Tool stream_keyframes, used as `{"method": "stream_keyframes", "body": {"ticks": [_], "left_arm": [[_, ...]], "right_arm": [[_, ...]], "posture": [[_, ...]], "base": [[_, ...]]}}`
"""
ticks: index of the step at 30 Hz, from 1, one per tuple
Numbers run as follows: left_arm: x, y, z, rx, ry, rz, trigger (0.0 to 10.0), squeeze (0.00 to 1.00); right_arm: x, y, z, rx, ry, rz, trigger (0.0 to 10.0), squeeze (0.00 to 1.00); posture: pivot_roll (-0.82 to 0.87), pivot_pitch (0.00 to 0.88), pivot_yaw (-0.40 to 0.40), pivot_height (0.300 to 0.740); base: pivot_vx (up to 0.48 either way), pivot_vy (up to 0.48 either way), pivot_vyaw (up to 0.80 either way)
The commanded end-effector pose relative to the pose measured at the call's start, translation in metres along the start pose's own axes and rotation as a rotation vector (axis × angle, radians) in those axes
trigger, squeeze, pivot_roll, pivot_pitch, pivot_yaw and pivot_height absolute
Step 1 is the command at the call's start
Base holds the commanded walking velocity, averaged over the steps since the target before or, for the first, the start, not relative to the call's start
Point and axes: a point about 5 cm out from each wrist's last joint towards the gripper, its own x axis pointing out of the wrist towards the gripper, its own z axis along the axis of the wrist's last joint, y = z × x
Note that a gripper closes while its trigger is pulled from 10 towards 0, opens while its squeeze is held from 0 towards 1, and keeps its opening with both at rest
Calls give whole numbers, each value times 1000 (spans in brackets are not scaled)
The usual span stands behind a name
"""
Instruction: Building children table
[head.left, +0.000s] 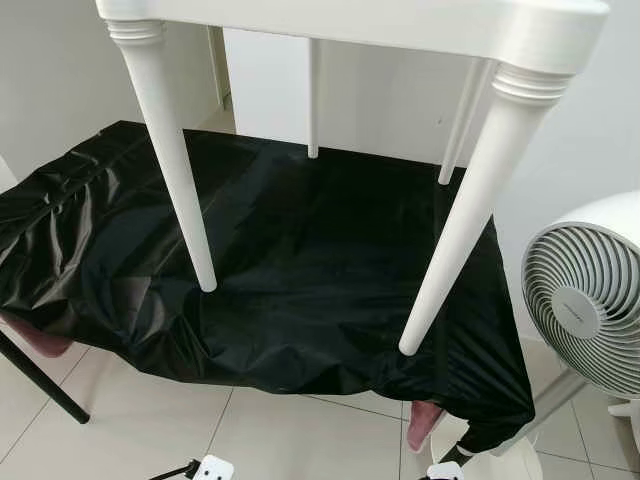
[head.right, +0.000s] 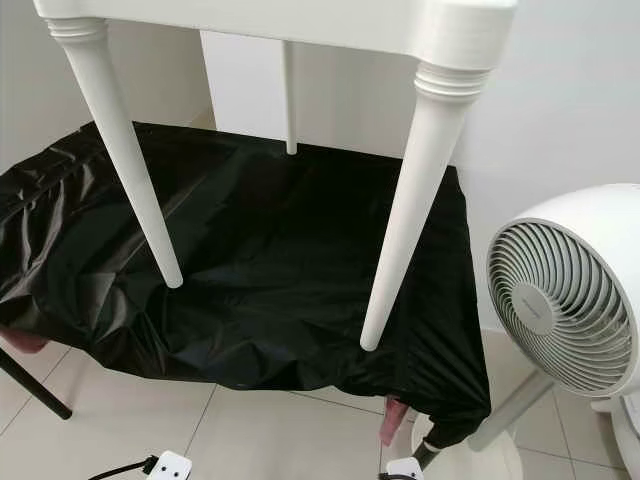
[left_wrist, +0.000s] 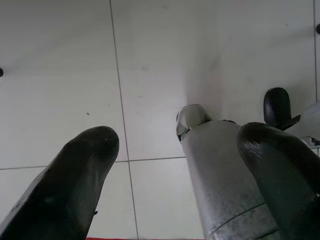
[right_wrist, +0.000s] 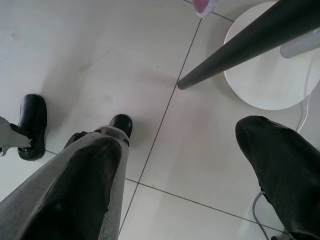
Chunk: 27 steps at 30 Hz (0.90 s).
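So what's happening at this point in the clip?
A white children's table stands upright on its four legs on a black plastic sheet that covers a low surface. Nothing is handling it at this moment. The left gripper and right gripper both hang open over the tiled floor, holding nothing. A white fan stands at the robot's right, beside the covered surface.
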Motion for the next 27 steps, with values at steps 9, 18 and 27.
{"method": "stream_keyframes", "body": {"ticks": [9,18,27], "left_arm": [[-2,0,-11,4,40,32,10000,0],[-3,3,-13,8,43,35,10000,0],[-3,2,-14,-8,42,40,10000,0]], "right_arm": [[1,1,3,-8,-2,5,10000,0],[1,0,5,-14,-13,8,10000,0],[1,2,5,-19,-16,13,10000,0]], "posture": [[27,12,-17,740],[27,3,-17,740],[28,0,-19,740]], "base": [[0,-245,0],[0,-251,0],[0,0,0]]}}
